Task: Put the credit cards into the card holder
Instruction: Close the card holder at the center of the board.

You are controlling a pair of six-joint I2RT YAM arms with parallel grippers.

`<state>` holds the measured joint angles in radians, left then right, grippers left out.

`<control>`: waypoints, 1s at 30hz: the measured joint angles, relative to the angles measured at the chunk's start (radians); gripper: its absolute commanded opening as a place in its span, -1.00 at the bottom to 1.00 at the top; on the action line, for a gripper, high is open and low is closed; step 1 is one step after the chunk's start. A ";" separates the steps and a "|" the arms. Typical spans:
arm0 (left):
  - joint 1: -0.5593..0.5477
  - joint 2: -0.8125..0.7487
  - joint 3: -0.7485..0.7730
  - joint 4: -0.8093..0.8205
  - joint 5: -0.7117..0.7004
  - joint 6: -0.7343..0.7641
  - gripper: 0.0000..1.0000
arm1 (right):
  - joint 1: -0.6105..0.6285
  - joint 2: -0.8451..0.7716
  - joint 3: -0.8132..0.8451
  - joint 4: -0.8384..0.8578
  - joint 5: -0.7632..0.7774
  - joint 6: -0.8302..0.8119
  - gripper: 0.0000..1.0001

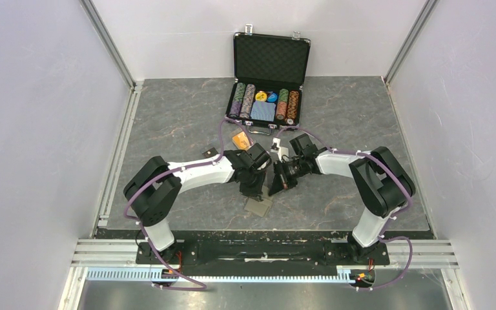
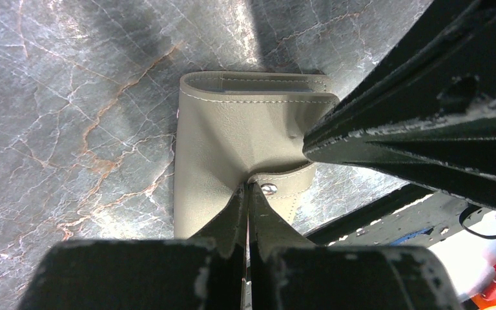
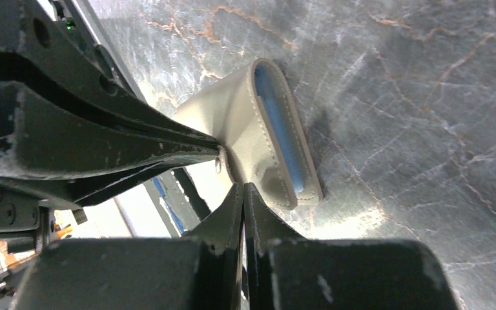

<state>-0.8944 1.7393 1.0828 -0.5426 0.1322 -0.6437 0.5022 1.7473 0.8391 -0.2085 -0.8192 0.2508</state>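
The left fingers (image 2: 226, 219) are pinching the wallet (image 2: 232, 129) by its stud (image 2: 268, 188) flap while the right fingers (image 3: 219, 219), pressed together, are bracing its face, likely to open it for the cards (image 1: 240, 139).

Top camera is looking down from behind the bases over the whole counter (image 1: 168, 110); wrist cameras are peering close along left tool (image 2: 248, 187) and right tool (image 3: 243, 187), sharing the card holder (image 2: 232, 135) from opposite sides.

No readable text anywhere – card holder (image 2: 232, 129) unmarked.
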 measured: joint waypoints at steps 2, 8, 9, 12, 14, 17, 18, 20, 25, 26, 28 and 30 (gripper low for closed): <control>0.000 0.000 0.000 0.000 0.000 0.000 -0.96 | 0.001 -0.002 -0.002 0.001 -0.017 -0.001 -1.00; 0.000 0.000 0.000 -0.002 0.000 0.000 -0.96 | 0.041 -0.001 -0.002 0.015 -0.070 0.004 -1.00; 0.000 0.000 0.000 -0.008 0.001 0.000 -0.95 | 0.047 0.000 -0.001 0.021 -0.072 0.004 -1.00; 0.000 0.000 0.000 -0.010 0.001 0.000 -0.95 | 0.056 0.006 0.003 0.036 -0.071 0.011 -1.00; 0.000 0.000 0.000 -0.010 0.001 0.000 -0.96 | 0.059 0.015 0.008 0.043 -0.063 0.014 -1.00; 0.000 0.001 0.000 -0.011 0.002 0.000 -0.95 | 0.062 0.032 0.013 0.058 -0.047 0.027 -1.00; 0.000 0.001 0.000 -0.011 0.001 0.000 -0.95 | 0.063 0.037 0.014 0.061 -0.045 0.031 -1.00; 0.000 0.001 0.000 -0.011 0.001 0.000 -0.95 | 0.063 0.040 0.014 0.064 -0.043 0.037 -1.00; 0.000 0.002 0.000 -0.011 0.001 0.000 -0.95 | 0.063 0.040 0.014 0.065 -0.044 0.038 -1.00; 0.000 0.002 0.000 -0.011 0.002 0.000 -0.95 | 0.063 0.040 0.014 0.065 -0.044 0.038 -1.00; 0.000 0.002 0.000 -0.011 0.001 0.000 -0.95 | 0.063 0.037 0.014 0.064 -0.044 0.039 -1.00; 0.000 0.002 0.000 -0.011 0.001 0.000 -0.95 | 0.064 0.032 0.014 0.058 -0.044 0.039 -1.00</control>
<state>-0.8948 1.7409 1.0832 -0.5537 0.1333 -0.6437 0.5659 1.7794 0.8528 -0.1501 -0.8635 0.2897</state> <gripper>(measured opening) 0.028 0.004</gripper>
